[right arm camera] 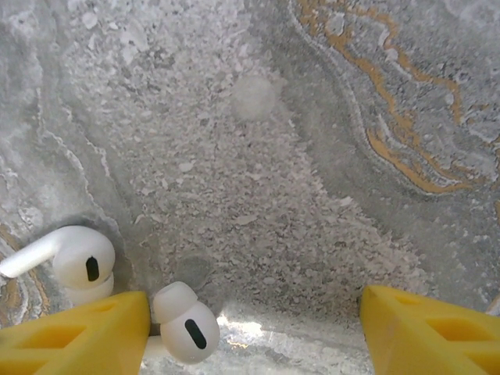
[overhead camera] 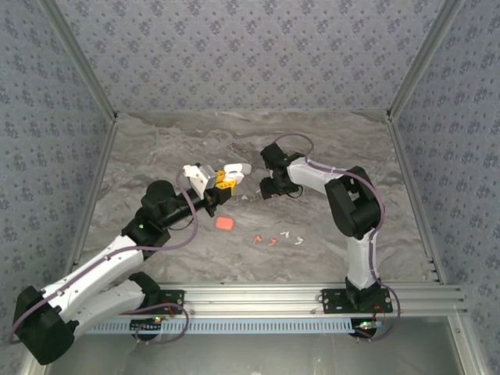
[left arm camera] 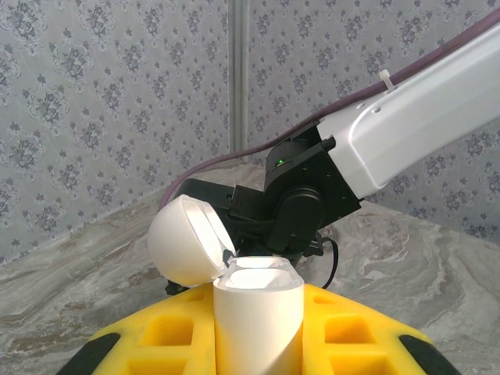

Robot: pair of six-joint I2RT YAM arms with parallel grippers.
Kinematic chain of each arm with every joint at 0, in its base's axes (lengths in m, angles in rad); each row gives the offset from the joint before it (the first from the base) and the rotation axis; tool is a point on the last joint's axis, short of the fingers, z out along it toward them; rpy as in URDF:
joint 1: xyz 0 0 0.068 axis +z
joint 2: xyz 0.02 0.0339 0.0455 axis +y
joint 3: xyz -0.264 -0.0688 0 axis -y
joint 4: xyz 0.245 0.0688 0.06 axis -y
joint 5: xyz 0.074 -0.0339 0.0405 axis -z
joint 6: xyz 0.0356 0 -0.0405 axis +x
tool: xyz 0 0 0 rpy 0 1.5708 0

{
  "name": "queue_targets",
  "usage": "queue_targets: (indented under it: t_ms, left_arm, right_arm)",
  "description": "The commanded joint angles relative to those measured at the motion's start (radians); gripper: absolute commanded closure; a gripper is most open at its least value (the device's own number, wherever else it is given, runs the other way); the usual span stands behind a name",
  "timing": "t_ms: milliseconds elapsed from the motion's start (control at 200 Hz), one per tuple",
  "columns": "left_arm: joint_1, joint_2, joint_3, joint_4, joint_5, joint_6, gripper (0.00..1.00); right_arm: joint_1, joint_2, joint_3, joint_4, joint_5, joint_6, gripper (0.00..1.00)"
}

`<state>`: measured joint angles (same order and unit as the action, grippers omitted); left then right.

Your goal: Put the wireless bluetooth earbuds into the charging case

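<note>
My left gripper [overhead camera: 227,180] [left arm camera: 258,320] is shut on a white charging case [left arm camera: 258,312] [overhead camera: 236,169], held upright above the table between yellow fingers [left arm camera: 156,336]. The case's lid [left arm camera: 186,238] is hinged open to the left in the left wrist view. My right gripper [overhead camera: 271,187] [right arm camera: 254,328] hangs open just above the table, facing down. One white earbud [right arm camera: 185,322] lies against the inner side of its left finger [right arm camera: 74,332]. Another white earbud [right arm camera: 74,262] lies just outside that finger. More earbuds, white [overhead camera: 298,240] and orange-red [overhead camera: 258,238], lie nearer the arm bases.
An orange-red case [overhead camera: 224,223] sits shut on the marble table [overhead camera: 328,141] below my left gripper. The right arm's wrist [left arm camera: 301,199] is to the right of the held case. Patterned walls and metal rails [overhead camera: 312,295] bound the table.
</note>
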<state>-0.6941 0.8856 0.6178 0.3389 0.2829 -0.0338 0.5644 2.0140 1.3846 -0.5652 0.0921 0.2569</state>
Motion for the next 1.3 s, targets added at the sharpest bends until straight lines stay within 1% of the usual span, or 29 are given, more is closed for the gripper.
queue_targets:
  t_ms: [0,95,235,295,480,655,770,1054,1294]
  left_arm:
    - [-0.005,-0.007,0.003,0.014,-0.005,0.009,1.0]
    - [-0.005,-0.007,0.001,0.017,-0.005,0.007,1.0]
    - [-0.004,-0.006,0.002,0.016,-0.005,0.005,1.0]
    - [-0.005,-0.006,0.002,0.017,-0.005,0.004,1.0]
    - [-0.004,-0.011,-0.001,0.013,-0.005,0.002,1.0]
    - [-0.005,-0.011,-0.001,0.013,-0.005,0.002,1.0]
    - [-0.005,-0.014,-0.001,0.01,-0.007,0.002,1.0]
    - [-0.005,-0.025,-0.001,-0.004,-0.016,0.008,1.0]
    - [-0.005,-0.025,-0.001,-0.012,-0.022,0.01,1.0]
  right_arm:
    - [0.007,-0.022,-0.028,-0.091,0.028,-0.013,0.28]
    - [0.006,-0.036,-0.038,-0.099,0.038,-0.018,0.3]
    - [0.007,-0.049,-0.042,-0.108,0.039,-0.023,0.37]
    - [0.007,-0.051,-0.036,-0.118,0.039,-0.028,0.39]
    - [0.006,-0.082,-0.022,-0.131,0.025,-0.035,0.4]
    - [-0.001,-0.103,0.004,-0.116,-0.014,-0.039,0.4]
    - [-0.004,-0.08,0.036,-0.119,-0.017,-0.051,0.4]
    - [-0.004,0.002,0.107,-0.128,-0.029,-0.082,0.46]
    - [-0.001,0.052,0.133,-0.128,-0.046,-0.099,0.5]
